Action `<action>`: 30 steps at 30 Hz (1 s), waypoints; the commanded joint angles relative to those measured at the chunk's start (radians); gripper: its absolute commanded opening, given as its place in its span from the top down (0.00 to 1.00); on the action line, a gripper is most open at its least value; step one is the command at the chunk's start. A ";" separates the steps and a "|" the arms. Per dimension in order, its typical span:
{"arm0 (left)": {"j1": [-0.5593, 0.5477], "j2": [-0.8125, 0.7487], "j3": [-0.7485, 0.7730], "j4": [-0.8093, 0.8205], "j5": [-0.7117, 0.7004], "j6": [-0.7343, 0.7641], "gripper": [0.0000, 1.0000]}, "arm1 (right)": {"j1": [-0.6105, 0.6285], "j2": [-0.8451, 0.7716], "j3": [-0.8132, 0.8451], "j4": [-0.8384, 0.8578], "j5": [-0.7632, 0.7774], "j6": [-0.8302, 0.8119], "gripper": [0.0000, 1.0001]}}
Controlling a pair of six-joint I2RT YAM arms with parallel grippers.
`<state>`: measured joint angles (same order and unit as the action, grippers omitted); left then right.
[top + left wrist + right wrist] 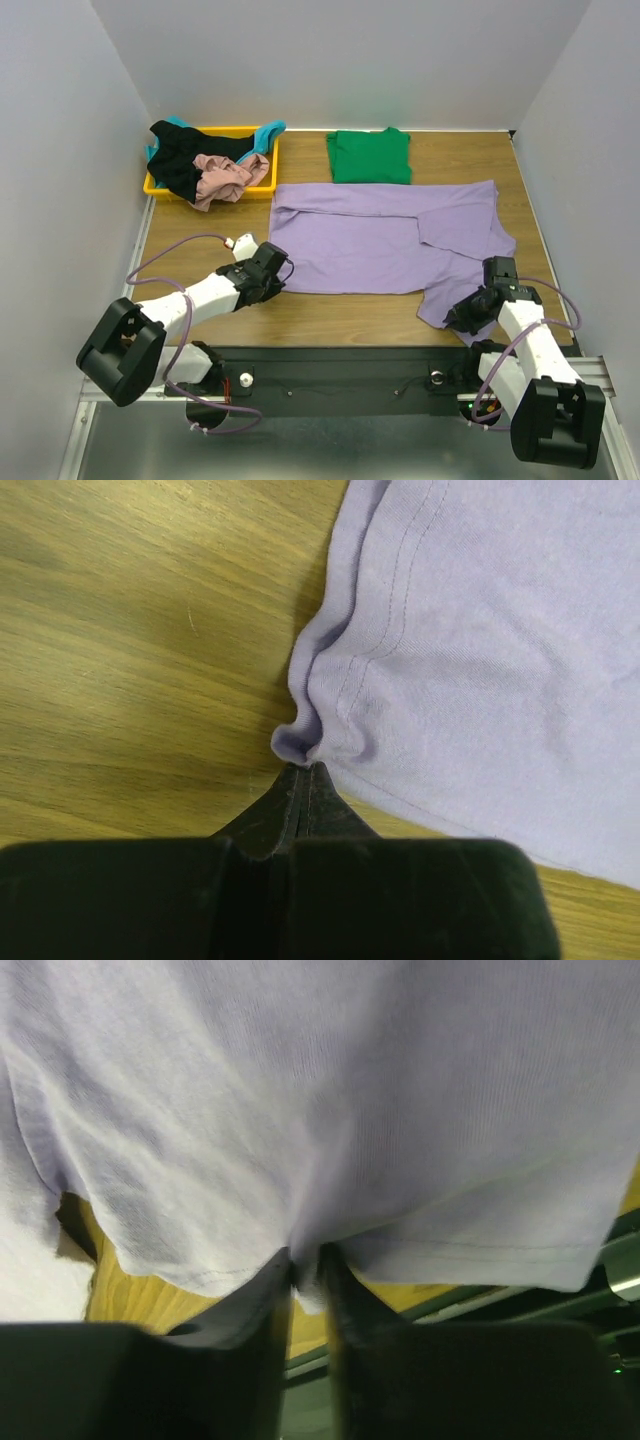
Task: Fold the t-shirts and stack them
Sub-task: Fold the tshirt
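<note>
A lavender purple t-shirt (380, 235) lies spread flat across the middle of the wooden table, and its near right part reaches the front edge. My left gripper (283, 270) is at the shirt's near left corner. In the left wrist view its jaws are shut on the bunched hem corner of the purple shirt (300, 742). My right gripper (462, 315) is at the near right flap, and its fingers (345, 1300) pinch a fold of purple cloth (320, 1110) just above the hem. A green t-shirt (370, 157) lies folded at the back.
A yellow tray (262, 187) at the back left holds crumpled black (180, 160), dusty pink (225, 175) and teal (268, 130) t-shirts. White walls enclose the table on three sides. A metal rail (330, 380) with the arm bases runs along the front edge.
</note>
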<state>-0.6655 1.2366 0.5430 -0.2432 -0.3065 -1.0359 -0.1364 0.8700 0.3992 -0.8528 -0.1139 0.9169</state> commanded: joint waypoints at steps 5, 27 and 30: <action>0.009 -0.045 0.018 0.019 -0.002 0.031 1.00 | 0.003 -0.031 0.059 0.077 0.048 -0.033 0.99; 0.130 0.017 0.158 0.145 0.104 0.155 1.00 | 0.001 0.144 0.357 0.356 0.098 -0.058 1.00; 0.145 0.058 0.202 0.151 0.106 0.171 1.00 | 0.003 0.172 0.374 0.414 0.108 -0.052 1.00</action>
<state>-0.5385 1.2617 0.6777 -0.1329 -0.2028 -0.9051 -0.1364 1.0218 0.7101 -0.5797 -0.0231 0.8471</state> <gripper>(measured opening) 0.022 0.026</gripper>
